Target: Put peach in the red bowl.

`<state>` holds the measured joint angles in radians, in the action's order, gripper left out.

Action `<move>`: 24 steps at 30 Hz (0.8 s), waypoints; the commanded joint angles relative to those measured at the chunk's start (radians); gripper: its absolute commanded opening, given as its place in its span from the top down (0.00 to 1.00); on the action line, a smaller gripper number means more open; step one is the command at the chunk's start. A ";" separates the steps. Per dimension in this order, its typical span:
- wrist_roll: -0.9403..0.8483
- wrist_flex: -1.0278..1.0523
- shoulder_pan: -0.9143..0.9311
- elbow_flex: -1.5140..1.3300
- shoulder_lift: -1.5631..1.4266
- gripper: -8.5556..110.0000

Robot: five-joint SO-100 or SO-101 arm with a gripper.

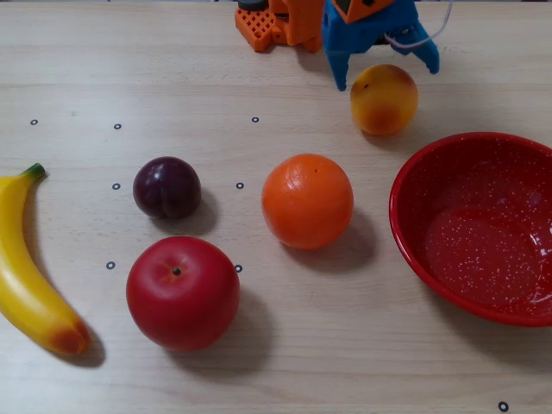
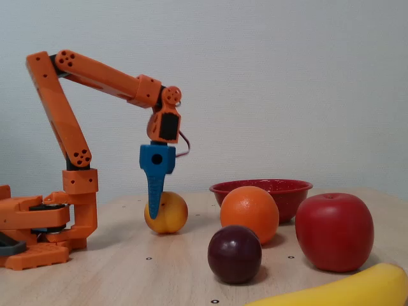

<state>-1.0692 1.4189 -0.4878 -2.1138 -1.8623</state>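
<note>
The peach [image 1: 384, 100] is small, yellow-orange with a reddish blush, and sits on the table at the top right of a fixed view, just left of and behind the red bowl [image 1: 448, 181]. It also shows in the side fixed view [image 2: 169, 213], with the red bowl [image 2: 261, 187] beyond it. My blue gripper [image 1: 385, 76] is open and points down over the peach, with one fingertip [image 1: 341, 82] to the peach's left and the other to its right. From the side, the gripper [image 2: 153, 214] reaches down to peach height. The bowl is empty.
An orange [image 1: 307, 201], a dark plum [image 1: 166, 187], a red apple [image 1: 182, 292] and a banana [image 1: 26, 276] lie on the wooden table [image 1: 285, 379]. The arm's orange base [image 2: 38, 236] stands at the back.
</note>
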 commanded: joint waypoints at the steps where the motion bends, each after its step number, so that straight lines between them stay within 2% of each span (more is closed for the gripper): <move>1: 0.011 -0.037 -0.020 0.025 -0.020 0.54; 24: -0.017 -0.095 -0.002 0.025 0.064 0.54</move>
<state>-1.0692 1.3484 -0.4985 -2.1154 -1.7978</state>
